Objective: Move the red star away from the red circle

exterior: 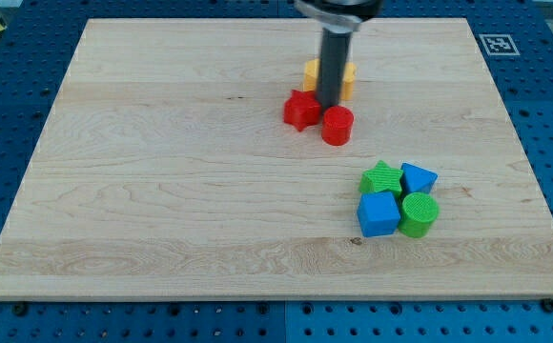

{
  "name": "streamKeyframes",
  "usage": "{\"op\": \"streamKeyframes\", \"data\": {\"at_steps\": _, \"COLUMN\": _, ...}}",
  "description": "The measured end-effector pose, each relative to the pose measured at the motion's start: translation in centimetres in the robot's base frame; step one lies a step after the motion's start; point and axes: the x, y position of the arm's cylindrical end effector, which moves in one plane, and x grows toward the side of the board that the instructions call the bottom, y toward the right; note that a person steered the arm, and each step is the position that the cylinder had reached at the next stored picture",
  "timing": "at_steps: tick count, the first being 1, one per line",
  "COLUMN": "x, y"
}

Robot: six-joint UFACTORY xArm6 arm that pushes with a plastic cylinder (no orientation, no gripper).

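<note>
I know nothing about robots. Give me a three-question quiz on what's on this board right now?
1. True or false: the red star lies to the view's left of the red circle.
2. My tip is: A) between the two red blocks, B) beside the green star, C) off the board.
3. Name the colour of the block partly hidden behind the rod.

Key: 1 true; 2 A; 3 yellow.

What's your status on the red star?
My tip sits between red star and red circle. Star close beside circle. Yellow block behind rod.
</note>
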Motion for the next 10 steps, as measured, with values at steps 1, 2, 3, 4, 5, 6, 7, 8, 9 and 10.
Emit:
{"op": "streamKeyframes", "data": {"at_steps": 1, "x": 0.0, "y": -4.8}}
{"op": "streamKeyframes", "data": {"at_steps": 2, "x": 0.2, "y": -6.3}}
{"op": "streamKeyframes", "data": {"at_steps": 3, "x": 2.9, "y": -6.2}}
{"op": "streamKeyframes", "data": {"at_steps": 4, "x": 4.7, "y": -6.0}}
{"op": "streamKeyframes", "data": {"at_steps": 5, "x": 4.6, "y": -10.7}}
{"op": "streamKeyframes", "data": {"at_steps": 6, "x": 2.4, "y": -16.8}}
{"op": "streamKeyframes", "data": {"at_steps": 7, "x": 3.8, "y": -17.4}}
{"op": "streamKeyframes", "data": {"at_steps": 8, "x": 4.5, "y": -19.7}}
{"op": "streamKeyframes", "data": {"at_steps": 9, "x": -0.9, "y": -22.9}}
{"op": "streamKeyframes", "data": {"at_steps": 10, "x": -7.3, "y": -23.9}}
